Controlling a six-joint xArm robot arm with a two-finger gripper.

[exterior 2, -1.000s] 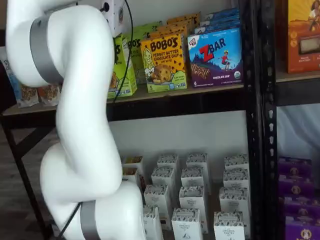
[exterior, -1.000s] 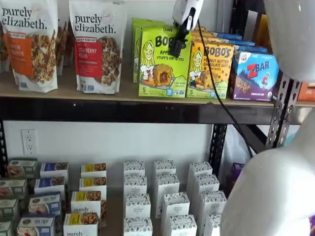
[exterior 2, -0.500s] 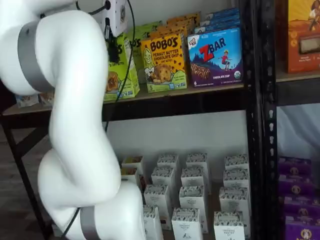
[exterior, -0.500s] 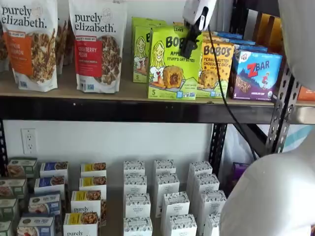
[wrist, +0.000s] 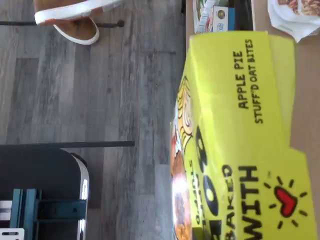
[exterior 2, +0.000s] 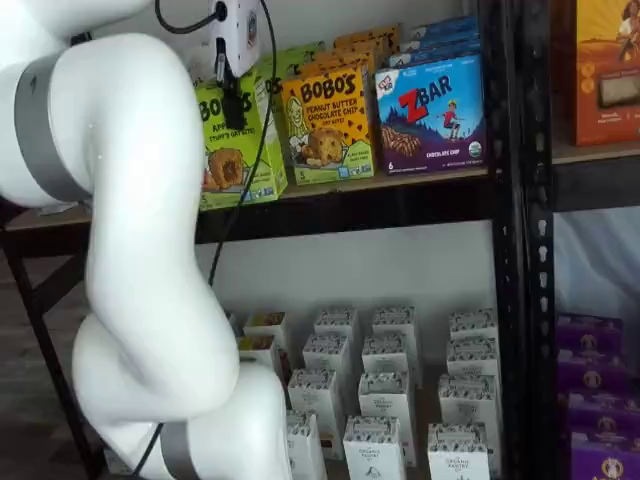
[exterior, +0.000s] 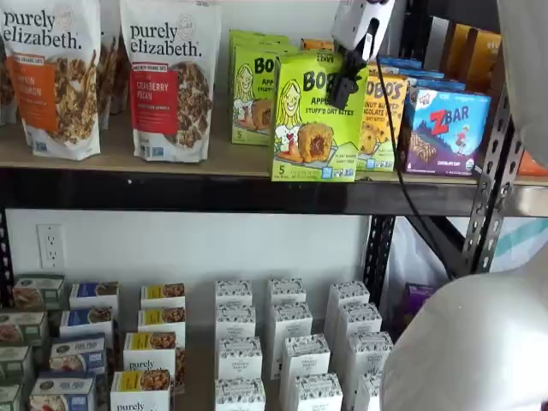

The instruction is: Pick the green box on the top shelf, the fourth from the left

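The pincer is hanging from above in both shelf views with its black fingers closed on the upper edge of the green box, which is standing at the very front of the top shelf, its base just over the black front rail and well forward of the other lime-green boxes lined up behind it. To its side the yellow-orange Bobo's box and the blue ZBar box are sitting farther back on the board, apart from the held one. In the wrist view the green box is filling much of the right side of the picture, its lid panel with "Apple Pie Stuff'd Oat Bites" facing the camera and grey plank floor showing far below. The box is looking light and fairly stiff for its size, a thin cardboard carton that is probably denting if pinched hard and whose glossy print may be letting it slip. Taking it by the narrow top, across the thin depth, seems sensible, since the broad faces are too wide to span; gripped that high it is likely swinging a little, so a steady outward pull is called for.
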